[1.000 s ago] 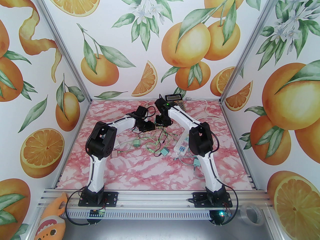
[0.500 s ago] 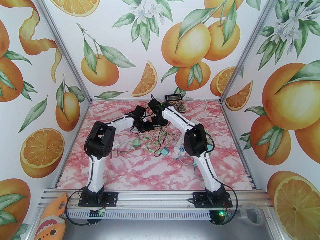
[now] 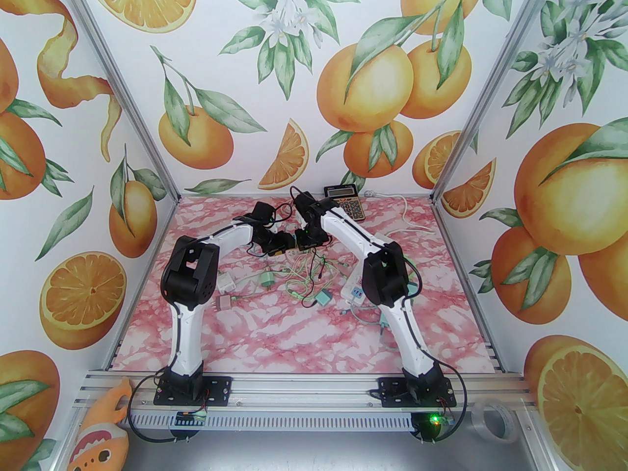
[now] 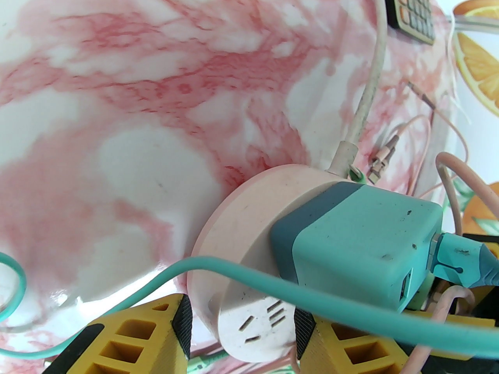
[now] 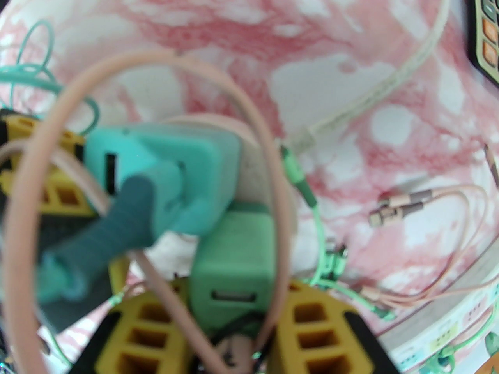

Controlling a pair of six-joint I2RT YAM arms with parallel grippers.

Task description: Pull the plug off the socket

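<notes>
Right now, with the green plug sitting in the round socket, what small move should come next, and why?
Probably draw the right tool straight back from the round socket. It grips the green plug, seated in the socket, while the left tool flanks the socket's edge to brace it; how firmly, I cannot tell.
</notes>
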